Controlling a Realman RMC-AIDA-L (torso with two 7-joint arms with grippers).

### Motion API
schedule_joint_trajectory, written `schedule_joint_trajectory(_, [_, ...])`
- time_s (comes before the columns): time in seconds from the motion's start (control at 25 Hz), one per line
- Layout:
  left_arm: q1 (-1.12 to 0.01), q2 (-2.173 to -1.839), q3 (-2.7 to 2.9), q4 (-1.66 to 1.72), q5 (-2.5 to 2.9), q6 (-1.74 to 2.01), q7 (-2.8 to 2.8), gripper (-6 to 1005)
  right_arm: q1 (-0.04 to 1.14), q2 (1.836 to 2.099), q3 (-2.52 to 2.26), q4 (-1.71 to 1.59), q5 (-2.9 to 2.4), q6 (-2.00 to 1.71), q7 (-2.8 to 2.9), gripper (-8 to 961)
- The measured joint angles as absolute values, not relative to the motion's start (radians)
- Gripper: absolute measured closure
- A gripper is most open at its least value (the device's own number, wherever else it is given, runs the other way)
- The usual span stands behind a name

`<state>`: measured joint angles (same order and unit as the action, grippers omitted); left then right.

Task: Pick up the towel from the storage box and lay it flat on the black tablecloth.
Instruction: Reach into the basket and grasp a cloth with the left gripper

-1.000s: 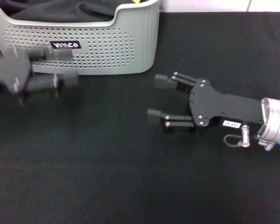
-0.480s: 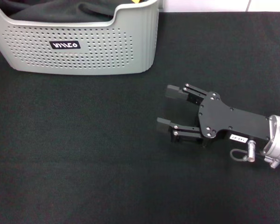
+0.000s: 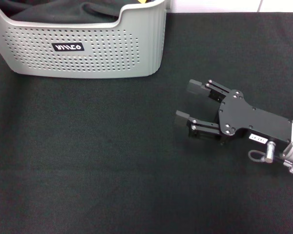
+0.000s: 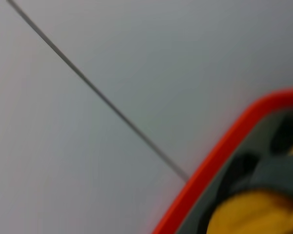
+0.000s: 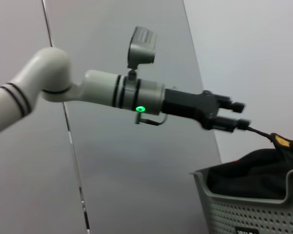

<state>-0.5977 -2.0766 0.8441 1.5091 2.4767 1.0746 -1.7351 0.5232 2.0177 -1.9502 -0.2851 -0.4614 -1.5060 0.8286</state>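
The light grey storage box (image 3: pixel 88 53) stands at the far left of the black tablecloth (image 3: pixel 97 161). Only a small orange-yellow corner of the towel (image 3: pixel 143 1) shows at the box's back rim; it also shows in the right wrist view (image 5: pixel 285 142). My right gripper (image 3: pixel 189 101) is open and empty, low over the tablecloth to the right of the box. My left gripper (image 5: pixel 237 113) is out of the head view. The right wrist view shows it raised above the box (image 5: pixel 249 209), fingers apart, holding nothing that I can see.
A dark charcoal cloth (image 3: pixel 63 12) fills most of the box and heaps above its rim (image 5: pixel 254 170). The left wrist view shows a grey wall and a blurred red-rimmed object with yellow (image 4: pixel 249 214). A white strip (image 3: pixel 215 6) runs behind the tablecloth.
My left gripper, in front of the box a second ago, has left the head view. My right gripper has moved to the right and nearer, still open.
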Motion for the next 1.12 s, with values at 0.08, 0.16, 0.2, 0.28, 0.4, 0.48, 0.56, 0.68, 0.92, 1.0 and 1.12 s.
schedule_joint_trajectory(0.08, [-0.55,-2.096,0.946,1.573,2.603,1.009,-1.767,364,0.528,2.019,-1.946,-0.284,-0.463,-1.49,0.823,84])
schedule_joint_trajectory(0.16, [-0.522,-2.096,1.027,1.587,2.673,0.947,-1.807,364,0.533,2.02,-1.946,-0.286,-0.464,-1.475,0.821,84])
schedule_joint_trajectory(0.2, [-0.512,-2.096,1.053,1.589,2.699,0.922,-1.823,364,0.535,2.02,-1.945,-0.287,-0.464,-1.472,0.821,84])
schedule_joint_trajectory(0.28, [-0.485,-2.096,1.142,1.585,2.785,0.835,-1.854,363,0.54,2.02,-1.946,-0.285,-0.465,-1.466,0.821,84])
schedule_joint_trajectory(0.4, [-0.469,-2.097,1.197,1.567,2.822,0.769,-1.865,363,0.543,2.021,-1.947,-0.283,-0.465,-1.46,0.82,84])
schedule_joint_trajectory(0.48, [-0.476,-2.098,1.209,1.547,2.826,0.727,-1.879,363,0.539,2.021,-1.946,-0.283,-0.465,-1.459,0.819,84])
schedule_joint_trajectory(0.56, [-0.482,-2.097,1.211,1.535,2.826,0.711,-1.881,363,0.534,2.022,-1.946,-0.283,-0.465,-1.459,0.819,84])
schedule_joint_trajectory(0.68, [-0.505,-2.095,1.211,1.503,2.83,0.696,-1.878,364,0.525,2.022,-1.946,-0.282,-0.465,-1.459,0.819,84])
schedule_joint_trajectory(0.92, [-0.546,-2.092,1.201,1.416,2.834,0.654,-1.859,363,0.51,2.022,-1.947,-0.282,-0.463,-1.461,0.819,84])
schedule_joint_trajectory(1.0, [-0.556,-2.091,1.191,1.394,2.836,0.644,-1.853,363,0.507,2.022,-1.946,-0.28,-0.464,-1.464,0.819,84])
schedule_joint_trajectory(1.12, [-0.556,-2.09,1.179,1.386,2.836,0.636,-1.836,364,0.501,2.024,-1.946,-0.275,-0.465,-1.465,0.819,84])
